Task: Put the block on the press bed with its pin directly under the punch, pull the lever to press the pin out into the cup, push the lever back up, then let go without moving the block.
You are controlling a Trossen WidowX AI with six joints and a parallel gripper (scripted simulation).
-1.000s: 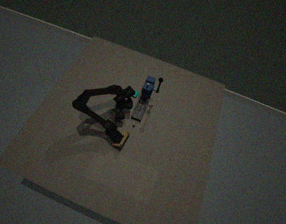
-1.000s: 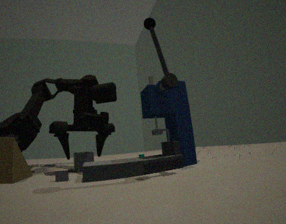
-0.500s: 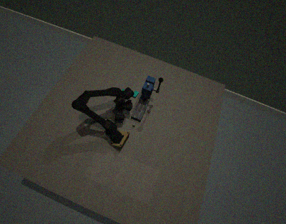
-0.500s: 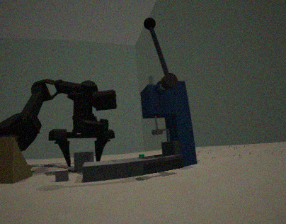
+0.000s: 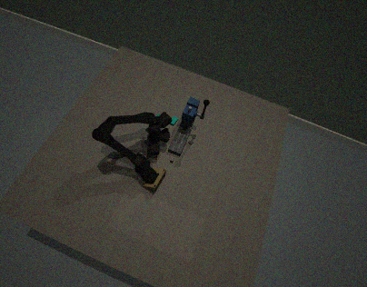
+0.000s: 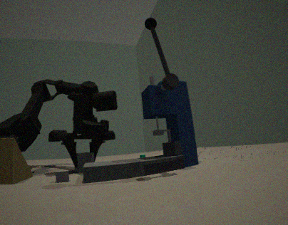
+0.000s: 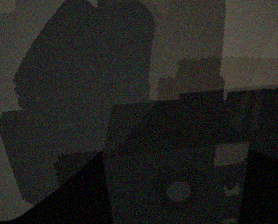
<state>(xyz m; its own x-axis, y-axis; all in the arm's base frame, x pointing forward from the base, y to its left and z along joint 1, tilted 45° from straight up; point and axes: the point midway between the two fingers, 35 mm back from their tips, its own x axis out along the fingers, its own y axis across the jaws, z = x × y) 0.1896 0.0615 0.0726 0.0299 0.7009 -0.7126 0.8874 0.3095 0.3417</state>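
Fingers (image 6: 95,149) of the gripper (image 5: 153,152) (image 6: 85,160) (image 7: 176,192) are closed on the block (image 6: 85,157) (image 7: 145,172), dull grey and flat-sided, with a paler round spot on its face. It sits left of the press bed (image 5: 178,143) (image 6: 112,170), off it; rightmost, the blue press (image 5: 192,112) (image 6: 186,127) has its lever (image 6: 160,52) raised.

dim light | plain grey-green walls (image 6: 225,55) | pale surface (image 6: 172,201), perhaps a tabletop
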